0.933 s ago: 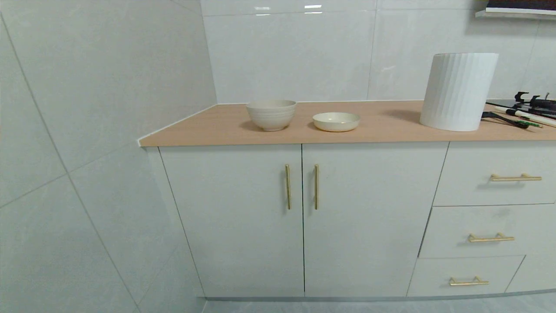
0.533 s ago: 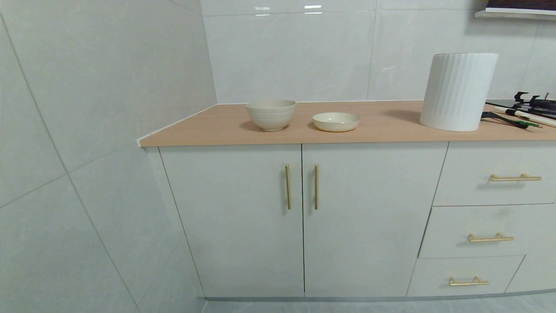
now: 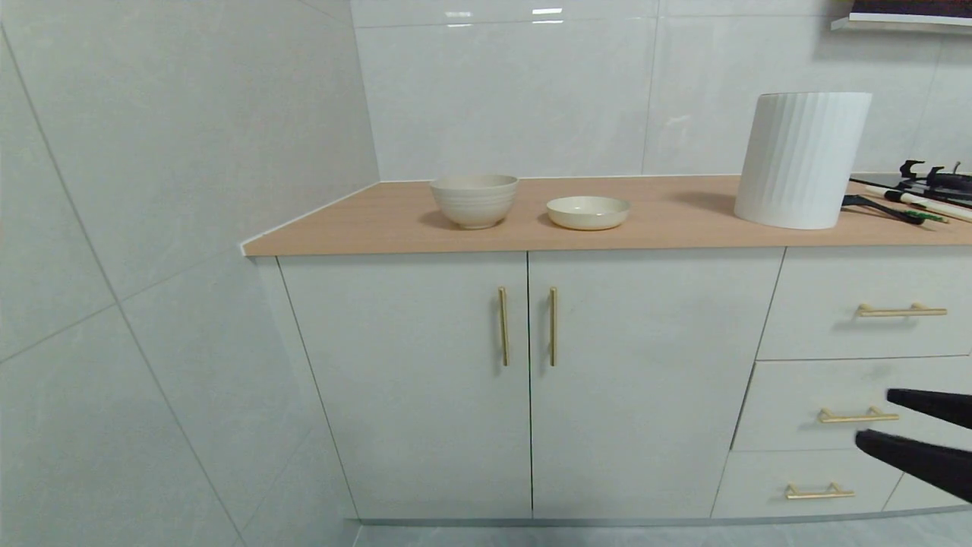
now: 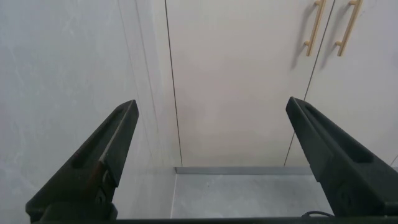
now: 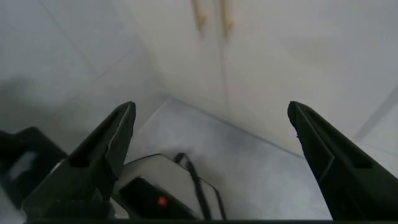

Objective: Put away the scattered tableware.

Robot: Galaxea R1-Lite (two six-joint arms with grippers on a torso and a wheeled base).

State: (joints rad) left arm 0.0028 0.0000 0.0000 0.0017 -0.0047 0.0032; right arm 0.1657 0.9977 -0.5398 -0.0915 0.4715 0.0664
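Bowl (image 3: 474, 200) and shallow dish (image 3: 588, 212) sit side by side on worktop (image 3: 683, 220), toward its left edge, untouched. Cabinet doors (image 3: 410, 380) shut. Our left claw (image 4: 211, 107) and right claw (image 5: 211, 107) both spread, empty. We judge nothing stowed yet.

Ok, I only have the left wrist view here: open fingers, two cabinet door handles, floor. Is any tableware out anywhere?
Observer: Yes. A bowl sits on the countertop, above the left door.
Operator: Just that one?
Observer: No. A shallow dish stands to its right, apart from it.
Operator: Where is the other arm?
Observer: The right gripper is low, in front of the drawers, with its fingers open and nothing between them.
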